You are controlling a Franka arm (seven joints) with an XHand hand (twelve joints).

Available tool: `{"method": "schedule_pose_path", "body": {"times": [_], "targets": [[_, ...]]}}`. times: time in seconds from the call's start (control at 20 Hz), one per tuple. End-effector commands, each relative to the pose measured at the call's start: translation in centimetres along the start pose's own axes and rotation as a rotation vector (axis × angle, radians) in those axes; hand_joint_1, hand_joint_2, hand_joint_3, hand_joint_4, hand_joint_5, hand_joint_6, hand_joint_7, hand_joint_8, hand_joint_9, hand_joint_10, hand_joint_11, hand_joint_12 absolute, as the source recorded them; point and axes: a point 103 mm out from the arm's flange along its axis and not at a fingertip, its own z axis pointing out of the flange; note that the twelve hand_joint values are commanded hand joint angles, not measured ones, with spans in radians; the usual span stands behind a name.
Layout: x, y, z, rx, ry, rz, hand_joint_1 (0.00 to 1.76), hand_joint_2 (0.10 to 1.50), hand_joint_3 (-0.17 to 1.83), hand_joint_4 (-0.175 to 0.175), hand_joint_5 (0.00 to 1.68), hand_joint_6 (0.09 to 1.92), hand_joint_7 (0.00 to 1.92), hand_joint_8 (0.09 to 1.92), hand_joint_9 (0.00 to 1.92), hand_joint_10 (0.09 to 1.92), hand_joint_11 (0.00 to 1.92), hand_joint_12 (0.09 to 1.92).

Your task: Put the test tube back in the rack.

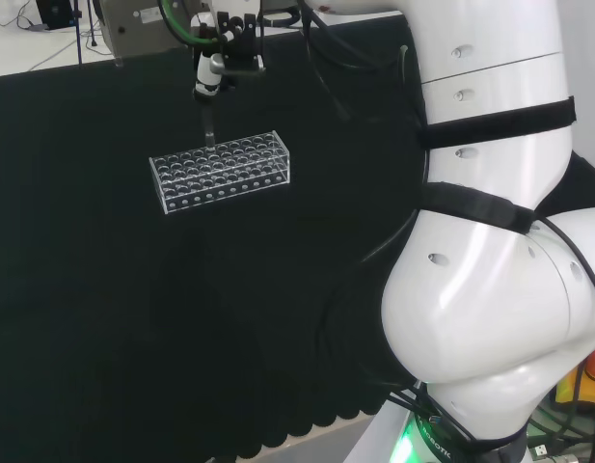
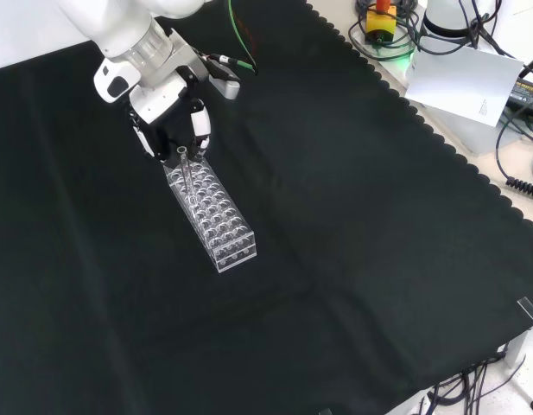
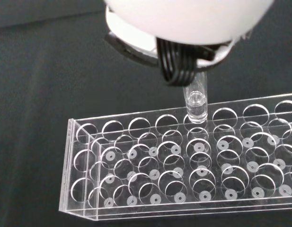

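White arm links [image 1: 490, 289] loom largest in the head view, standing to the right of the rack [image 1: 221, 171]. That rack, clear plastic with rows of round holes, lies flat on the black cloth [image 1: 133, 318] that covers the bench. Directly above the rack's far end in the front view, the hand [image 2: 173, 121] has its fingers curled round the test tube [image 2: 187, 169], pinching it upright. In the wrist view the tube's [image 3: 196, 101] rounded lower end sits just over a hole in the rack's outer row, at or barely inside its rim. Beyond the cloth's scalloped edge, up and right of the rack in the front view, lie a white sheet [image 2: 460, 79] and tangled cables [image 2: 517, 138].
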Motion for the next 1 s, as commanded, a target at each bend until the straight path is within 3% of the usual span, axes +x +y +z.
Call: {"method": "schedule_pose_path", "body": {"times": [0.05, 1.0], "targets": [[0.3, 0.1, 0.6, 0.015, 0.003, -0.005, 1.44, 0.59, 0.68, -0.175, 1.29, 0.46, 1.45, 0.65, 1.57, 0.09, 1.23, 0.88], [0.1, 1.4, 3.1, 0.065, 0.019, 0.008, 1.44, 0.59, 0.68, -0.175, 1.29, 0.45, 1.45, 0.65, 1.57, 0.09, 1.23, 0.88]]}}
